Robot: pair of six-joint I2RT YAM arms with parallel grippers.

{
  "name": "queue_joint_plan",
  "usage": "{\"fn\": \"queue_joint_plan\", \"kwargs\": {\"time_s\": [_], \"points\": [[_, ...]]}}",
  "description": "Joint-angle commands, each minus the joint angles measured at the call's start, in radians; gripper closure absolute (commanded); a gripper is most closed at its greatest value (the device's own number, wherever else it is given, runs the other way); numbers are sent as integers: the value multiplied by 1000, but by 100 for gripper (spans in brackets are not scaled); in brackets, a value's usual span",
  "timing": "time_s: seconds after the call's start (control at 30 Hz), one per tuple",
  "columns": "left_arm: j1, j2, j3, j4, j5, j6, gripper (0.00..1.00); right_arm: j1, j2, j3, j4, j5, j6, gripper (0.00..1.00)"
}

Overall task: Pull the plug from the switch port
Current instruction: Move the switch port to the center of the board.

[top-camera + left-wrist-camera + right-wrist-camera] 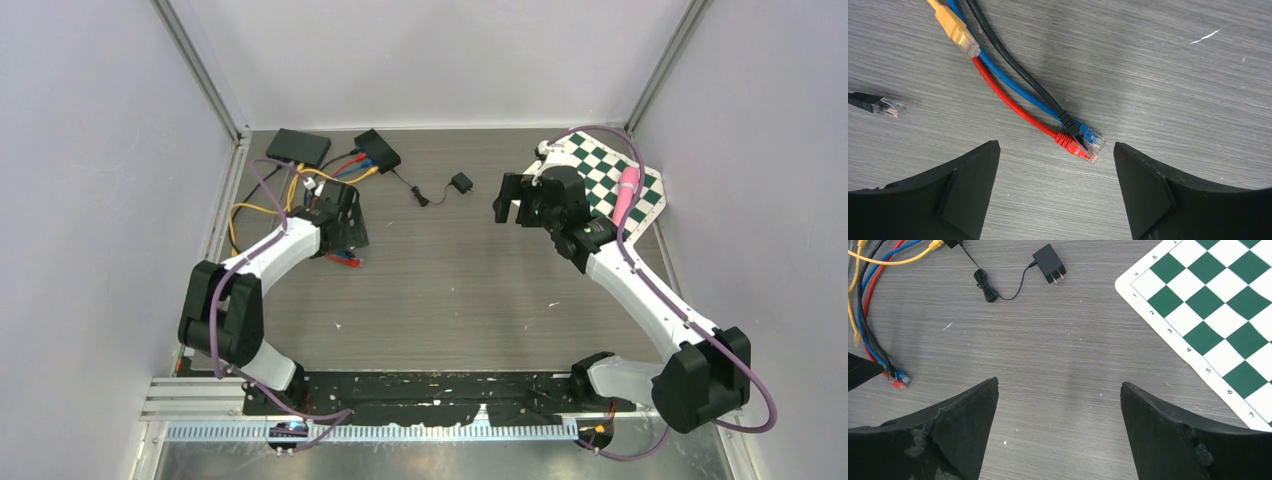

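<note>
Now, left gripper [1057,148]: jaws spread wide and holding nothing, poised low over the table [1178,100].
Between its fingers: a red plug [1071,145] and a blue plug [1091,138] lie touching, with the end of a black cable [1013,65] laid over them. All are loose ends, in no port.
Farther out: a loose yellow plug [959,34] rests on the same bundle, and a lone black plug [882,106] lies well apart to one side.
Right gripper [1059,386]: also wide and empty, over bare wood between the power adapter [1049,262] and the chessboard [1208,305].
Switch [378,150]: probably the small black box at the far side, where the coloured cables and the adapter lead meet. A second black box [298,147] sits near it.
Task plug: the seated plug [936,245], yellow, enters the switch at the edge of the right wrist view. Neither gripper is near it.
Handling: likely light, hard and slick plastic on a limp cable. The latch tab looks fragile, and the switch looks light enough to slide if tugged.
Where to grip: on the plug body just behind the port with the tab pressed, not on the cable. The other arm could brace the switch.
</note>
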Motion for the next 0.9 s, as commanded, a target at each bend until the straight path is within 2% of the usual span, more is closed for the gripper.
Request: {"fn": "queue_joint_plan", "kwargs": {"time_s": [0.0, 0.33, 0.43, 0.5, 0.63, 0.87], "points": [[-5, 32, -8, 52, 20, -18, 14, -20, 24, 12, 17, -83, 41, 0], [-7, 143, 65, 19, 28, -31, 26, -41, 34, 4, 16, -92, 37, 0], [-9, 159, 56, 33, 39, -38, 36, -53, 39, 2, 16, -92, 37, 0], [-14, 171, 53, 39, 38, -35, 37, -59, 48, 3, 13, -92, 37, 0], [-24, 209, 67, 34, 51, -18, 55, -70, 63, 6, 6, -92, 42, 0], [-67, 238, 97, 26, 76, 35, 76, -80, 89, 15, 5, -133, 46, 0]]}}
